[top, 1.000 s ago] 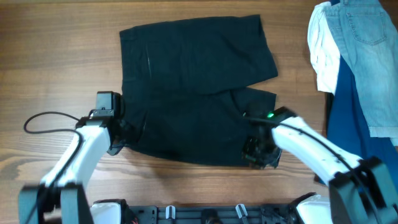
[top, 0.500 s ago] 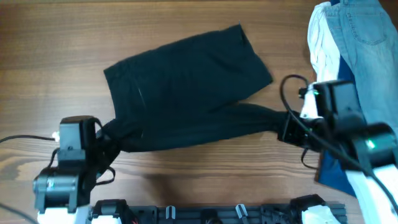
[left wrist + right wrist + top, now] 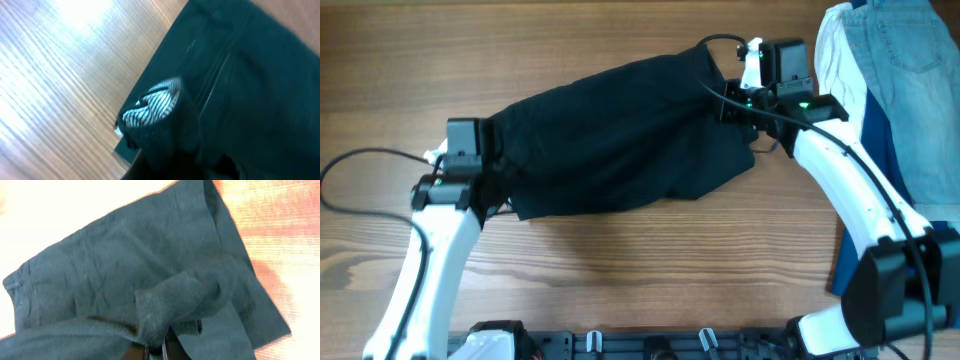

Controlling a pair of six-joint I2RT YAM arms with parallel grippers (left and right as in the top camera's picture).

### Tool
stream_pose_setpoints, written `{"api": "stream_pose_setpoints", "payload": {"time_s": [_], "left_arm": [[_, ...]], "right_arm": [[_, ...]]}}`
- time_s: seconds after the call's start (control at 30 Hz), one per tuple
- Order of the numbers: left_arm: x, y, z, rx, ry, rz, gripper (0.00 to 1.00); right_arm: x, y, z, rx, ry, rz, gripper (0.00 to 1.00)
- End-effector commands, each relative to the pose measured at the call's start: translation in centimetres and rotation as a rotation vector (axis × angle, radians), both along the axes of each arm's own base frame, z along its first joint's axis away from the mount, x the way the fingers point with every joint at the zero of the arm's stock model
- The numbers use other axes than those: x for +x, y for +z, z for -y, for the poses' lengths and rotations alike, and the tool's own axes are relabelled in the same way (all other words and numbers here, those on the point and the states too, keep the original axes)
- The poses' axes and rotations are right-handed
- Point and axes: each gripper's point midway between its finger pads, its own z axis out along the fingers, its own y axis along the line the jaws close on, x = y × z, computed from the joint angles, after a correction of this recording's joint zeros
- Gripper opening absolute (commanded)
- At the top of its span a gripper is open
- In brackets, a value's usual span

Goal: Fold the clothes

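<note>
Apparently the left tool [image 3: 490, 190] and right tool [image 3: 730, 104] each pinch the black shorts [image 3: 620, 140] mid-fold; next, lower flat and release.

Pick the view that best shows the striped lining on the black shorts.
Left wrist: the striped lining sits folded out, stripes clear. Overhead shows the whole black shorts but no lining. Right wrist shows only bunched black fabric.

The left arm [image 3: 432, 262] and right arm [image 3: 847, 188] are white with black joints [image 3: 465, 138] and looping black cables [image 3: 370, 151]
</note>
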Motion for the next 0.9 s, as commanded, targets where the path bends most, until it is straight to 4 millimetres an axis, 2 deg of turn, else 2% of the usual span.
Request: {"api": "stream_pose_setpoints", "payload": {"time_s": [0.0,0.07,0.13,0.33,0.53,0.57,0.6,0.63,0.7,0.8,0.87], "left_arm": [[2.8,-2.0,-2.1,0.107,0.043,0.003,0.04],[4.8,-2.8,-2.2,0.110,0.047,0.045,0.04],[6.2,-2.7,-2.5,0.125,0.057,0.090,0.04],[8.3,-1.2,-4.2,0.211,0.115,0.196,0.04],[10.9,-1.8,-4.3,0.212,0.126,0.269,0.05],[11.7,-1.7,-4.6,0.224,0.138,0.300,0.34],[12.7,-1.5,-4.9,0.239,0.154,0.341,1.00],[13.6,-1.4,-5.2,0.251,0.165,0.377,1.00],[15.1,-0.7,-5.2,0.273,0.143,0.444,1.00],[15.8,0.5,-5.2,0.318,0.090,0.475,1.00],[15.8,0.5,-3.6,0.305,-0.058,0.443,1.00]], "right_arm": [[3.6,0.4,1.2,-0.045,-0.047,0.119,0.04],[5.1,0.3,0.9,-0.031,-0.051,0.168,0.05],[6.2,-0.8,0.5,-0.025,-0.050,0.183,0.04],[8.2,-5.4,-1.2,-0.022,-0.027,0.186,0.04],[9.3,-6.5,-1.5,-0.011,-0.031,0.213,0.04],[9.6,-6.5,-1.5,-0.007,-0.032,0.228,0.25],[10.1,-6.2,-1.7,0.000,-0.032,0.258,0.91],[10.6,-6.0,-1.8,0.005,-0.032,0.286,1.00],[10.9,-5.5,-1.8,0.005,-0.028,0.313,1.00],[11.0,-5.0,-2.1,0.016,-0.018,0.322,1.00],[10.3,-4.5,-2.3,0.006,0.014,0.295,1.00]]}}
